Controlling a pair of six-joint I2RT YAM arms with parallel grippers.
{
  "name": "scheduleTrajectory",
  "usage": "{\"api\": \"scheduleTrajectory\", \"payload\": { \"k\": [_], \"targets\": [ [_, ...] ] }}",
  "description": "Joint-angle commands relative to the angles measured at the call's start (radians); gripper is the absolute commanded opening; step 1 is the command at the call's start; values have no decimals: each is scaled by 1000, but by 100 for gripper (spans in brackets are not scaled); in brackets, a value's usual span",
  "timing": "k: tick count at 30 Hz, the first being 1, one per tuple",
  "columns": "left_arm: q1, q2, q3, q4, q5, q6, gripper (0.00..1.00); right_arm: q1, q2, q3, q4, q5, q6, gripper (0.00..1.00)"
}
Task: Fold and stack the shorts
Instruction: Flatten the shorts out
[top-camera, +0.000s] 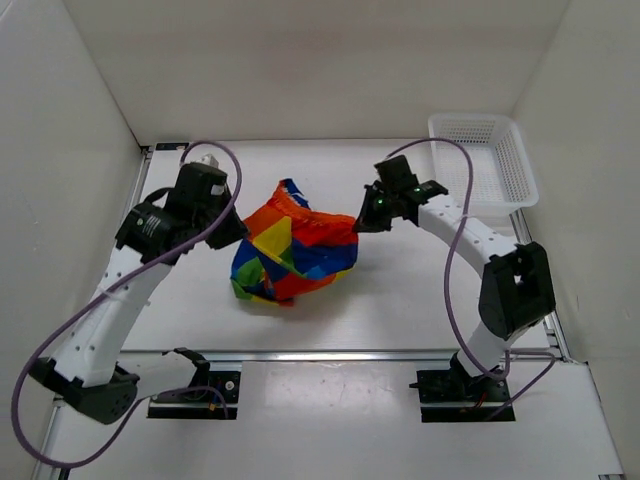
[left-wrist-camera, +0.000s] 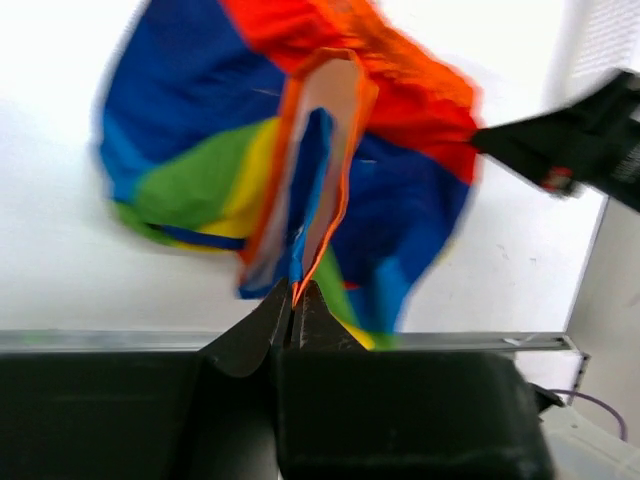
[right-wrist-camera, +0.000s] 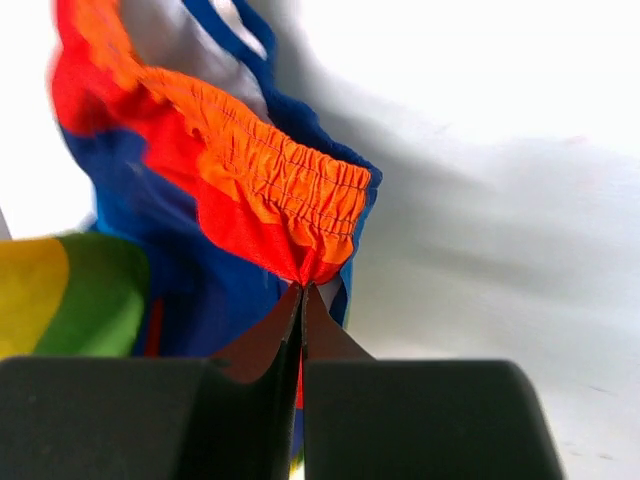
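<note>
The rainbow-striped shorts (top-camera: 290, 250) hang bunched between my two arms in the middle of the table, their lower part close to the surface. My left gripper (top-camera: 238, 232) is shut on the shorts at their left side; the left wrist view shows its tips (left-wrist-camera: 297, 290) pinching an orange-edged hem of the shorts (left-wrist-camera: 400, 200). At the right side my right gripper (top-camera: 358, 225) is shut on the shorts. The right wrist view has its tips (right-wrist-camera: 303, 288) clamped on the gathered orange waistband (right-wrist-camera: 270, 170).
A white mesh basket (top-camera: 490, 160) stands at the back right corner. White walls close in the table on the left, back and right. A metal rail (top-camera: 350, 353) runs across the near side in front of the arm bases.
</note>
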Motion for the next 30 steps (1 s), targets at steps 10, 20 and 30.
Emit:
{"api": "scheduleTrajectory", "payload": {
  "k": [10, 20, 30],
  "targets": [
    [344, 579, 1153, 16, 173, 266, 10, -242, 138, 949, -157, 38, 17, 0],
    [380, 212, 631, 200, 177, 244, 10, -113, -411, 270, 1, 220, -62, 0],
    [393, -245, -429, 194, 167, 45, 70, 115, -793, -539, -63, 222, 69, 60]
  ]
}}
